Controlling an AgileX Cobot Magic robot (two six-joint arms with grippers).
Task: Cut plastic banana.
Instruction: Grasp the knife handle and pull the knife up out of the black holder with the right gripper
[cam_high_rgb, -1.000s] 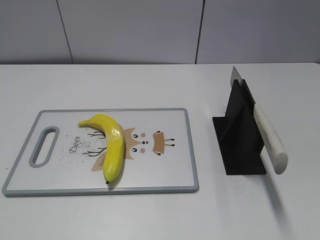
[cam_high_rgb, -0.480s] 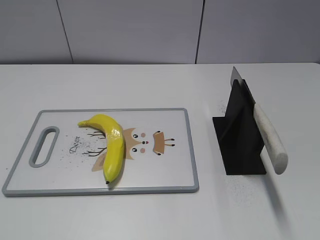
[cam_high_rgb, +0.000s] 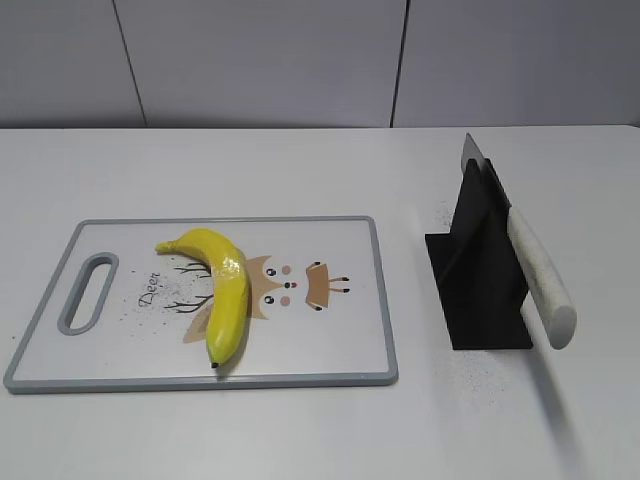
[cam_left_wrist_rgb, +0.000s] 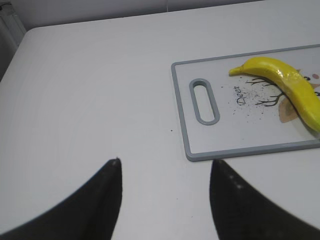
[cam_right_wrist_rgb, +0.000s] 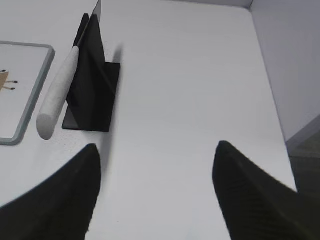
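The table (cam_high_rgb: 300, 430) is white and bare apart from 3 things. The board (cam_high_rgb: 340, 360), grey-rimmed with a deer print, lies toward the table's front-left, its handle slot at its left edge. The stand (cam_high_rgb: 478, 290), black, sits toward the right edge of the table with the knife (cam_high_rgb: 535, 275) slanted in it, blade up and back, pale handle jutting toward the front edge.

The banana (cam_high_rgb: 222, 290) lies across the board's middle, curving from near its back edge down to its front edge, 1 dark tip almost on the rim.

It looks light, hard and glossy, so I judge it will skid or roll under a blade unless pinned (the curve gives it little flat contact). The best hold is probably across the thick middle or the back end, leaving the other part clear for the cut.

The left gripper (cam_left_wrist_rgb: 165, 200) hangs spread and empty over bare table off the board's left edge. The right gripper (cam_right_wrist_rgb: 157, 195) is likewise parted and empty, near the table's front-right, just short of the knife handle.
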